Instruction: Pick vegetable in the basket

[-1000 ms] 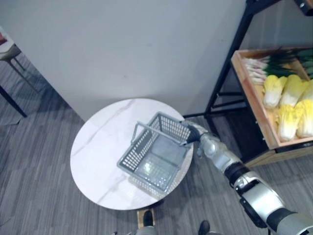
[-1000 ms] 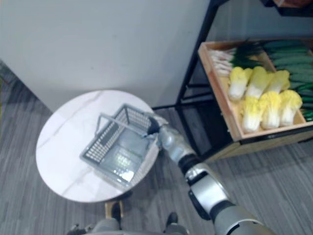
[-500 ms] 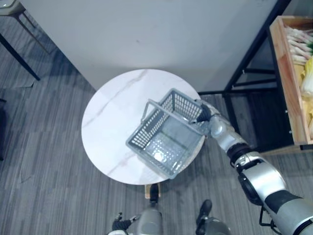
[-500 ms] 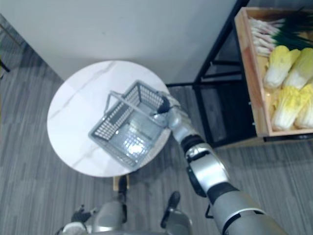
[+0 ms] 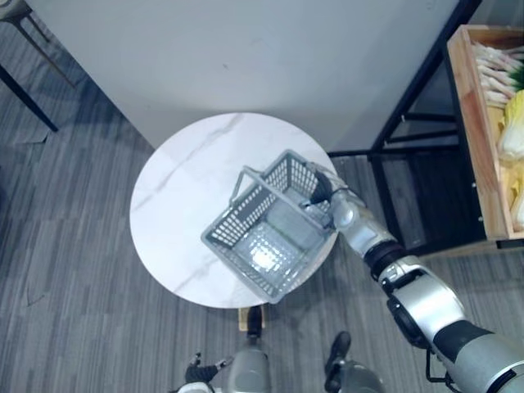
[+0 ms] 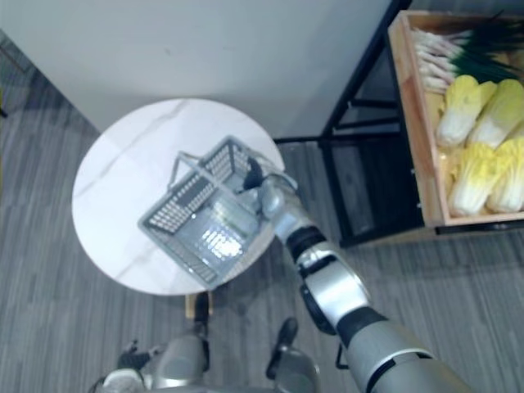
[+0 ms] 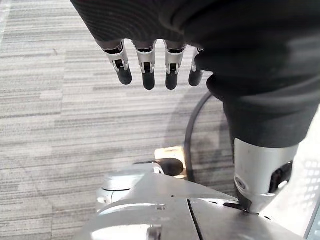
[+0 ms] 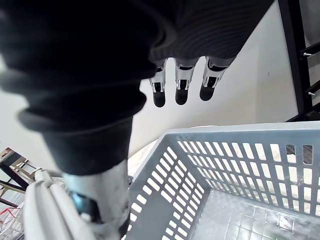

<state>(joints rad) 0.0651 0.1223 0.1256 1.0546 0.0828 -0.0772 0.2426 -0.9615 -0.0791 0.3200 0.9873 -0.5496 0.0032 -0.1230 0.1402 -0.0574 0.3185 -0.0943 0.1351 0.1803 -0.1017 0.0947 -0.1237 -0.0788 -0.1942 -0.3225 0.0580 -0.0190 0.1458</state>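
Observation:
An empty grey plastic basket (image 5: pixel 236 226) sits on the right half of a round white marble table (image 5: pixel 180 205), its handle raised. My right hand (image 5: pixel 321 190) is at the basket's right rim, near one end of the handle. In the right wrist view its fingers (image 8: pixel 181 82) hang relaxed above the basket's mesh wall (image 8: pixel 240 150) and hold nothing. The vegetables, yellow napa cabbages (image 6: pixel 475 155) and spring onions (image 6: pixel 446 53), lie in a wooden crate (image 6: pixel 413 131) far to the right. My left hand (image 7: pixel 145 70) hangs open over the floor.
The crate rests on a black metal shelf frame (image 5: pixel 409 106) just right of the table. A pale wall stands behind the table. A chair leg (image 5: pixel 24 90) shows at the upper left. Grey carpet surrounds the table.
The camera has swung left, so the table sits more central and less of the crate shows. My right hand stays at the basket's rim; both look nudged slightly left on the table.

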